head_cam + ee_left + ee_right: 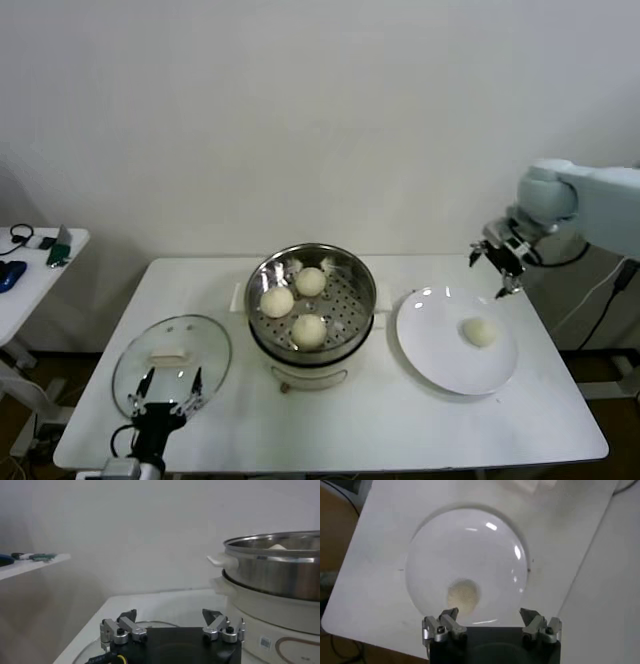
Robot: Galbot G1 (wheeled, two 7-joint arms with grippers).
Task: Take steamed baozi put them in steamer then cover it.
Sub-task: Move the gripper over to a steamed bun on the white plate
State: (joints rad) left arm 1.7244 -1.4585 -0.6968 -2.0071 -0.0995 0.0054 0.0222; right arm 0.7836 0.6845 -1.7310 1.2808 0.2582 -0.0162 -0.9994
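The steamer (352,298) stands at the middle of the table on its white pot base, uncovered. Three steamed baozi lie in it (277,301) (311,281) (309,330). Another baozi (481,332) rests on the white plate (440,350) to the right. The glass cover (205,352) lies flat at the front left. My left gripper (168,385) hovers open and empty over the cover's near edge, facing the back wall. My right gripper (497,262) hangs open and empty above the plate's far right rim. In the right wrist view, that gripper (490,616) looks down on the plate's baozi (464,594).
The white table (400,420) ends close in front of the cover and just right of the plate. A small side table (40,262) with small dark and green objects on it stands at the far left. Cables hang beside the right arm.
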